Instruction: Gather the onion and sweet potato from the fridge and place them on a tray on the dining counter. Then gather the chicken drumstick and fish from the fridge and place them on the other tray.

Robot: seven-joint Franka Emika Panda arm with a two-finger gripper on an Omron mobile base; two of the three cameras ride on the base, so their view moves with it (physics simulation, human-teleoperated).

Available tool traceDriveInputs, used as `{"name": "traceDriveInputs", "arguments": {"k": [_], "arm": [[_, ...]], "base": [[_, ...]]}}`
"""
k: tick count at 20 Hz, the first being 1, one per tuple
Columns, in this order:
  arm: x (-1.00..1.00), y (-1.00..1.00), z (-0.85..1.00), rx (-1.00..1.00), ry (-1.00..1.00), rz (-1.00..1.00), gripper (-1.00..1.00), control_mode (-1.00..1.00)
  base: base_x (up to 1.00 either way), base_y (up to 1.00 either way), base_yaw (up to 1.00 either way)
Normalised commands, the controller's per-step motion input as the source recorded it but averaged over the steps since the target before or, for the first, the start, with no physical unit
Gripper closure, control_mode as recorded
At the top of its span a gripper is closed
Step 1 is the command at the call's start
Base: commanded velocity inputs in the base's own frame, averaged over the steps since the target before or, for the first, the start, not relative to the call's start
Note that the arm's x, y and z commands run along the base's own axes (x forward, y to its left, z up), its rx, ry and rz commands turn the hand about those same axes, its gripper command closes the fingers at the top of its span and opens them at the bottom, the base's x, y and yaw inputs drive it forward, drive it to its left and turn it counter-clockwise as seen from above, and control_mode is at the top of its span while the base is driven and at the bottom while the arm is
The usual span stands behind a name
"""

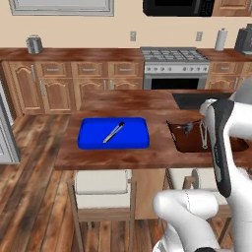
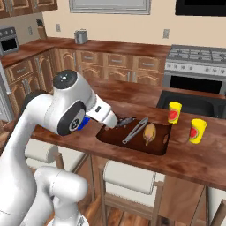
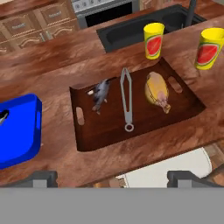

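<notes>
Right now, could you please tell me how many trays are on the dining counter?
2. The blue tray lies toward the counter's left, holding tongs. The dark brown tray sits to its right, holding tongs, a fish and a chicken drumstick. Nothing suggests another is hidden.

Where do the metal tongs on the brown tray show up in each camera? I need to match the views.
Left base view: I can't pick the tongs out; the arm covers much of the brown tray.
Right base view: tongs lie at the tray's middle, left of the chicken drumstick.
Hand view: tongs lie at picture centre, between fish and drumstick.
Shared landmark: the blue tray.
</notes>
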Motion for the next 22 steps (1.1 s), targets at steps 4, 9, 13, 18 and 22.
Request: {"name": "traceDriveInputs", "arguments": {"k": [4, 9, 13, 18, 22], "arm": [[-0.69, 0.45, 0.26, -0.03, 0.00, -0.01, -1.00, -1.00], [-0.63, 0.45, 0.01, -0.04, 0.00, 0.08, -1.00, -1.00], [-0.57, 0.52, -0.21, -0.01, -0.03, 0.15, -1.00, -1.00], [-0.44, 0.56, -0.34, -0.05, -0.03, 0.15, -1.00, -1.00], [-0.04, 0.35, -0.22, -0.06, 0.00, 0.07, -1.00, -1.00]], "base": [[0.00, 0.00, 0.00], [0.00, 0.00, 0.00], [0.00, 0.00, 0.00], [0.00, 0.00, 0.00], [0.00, 0.00, 0.00]]}}
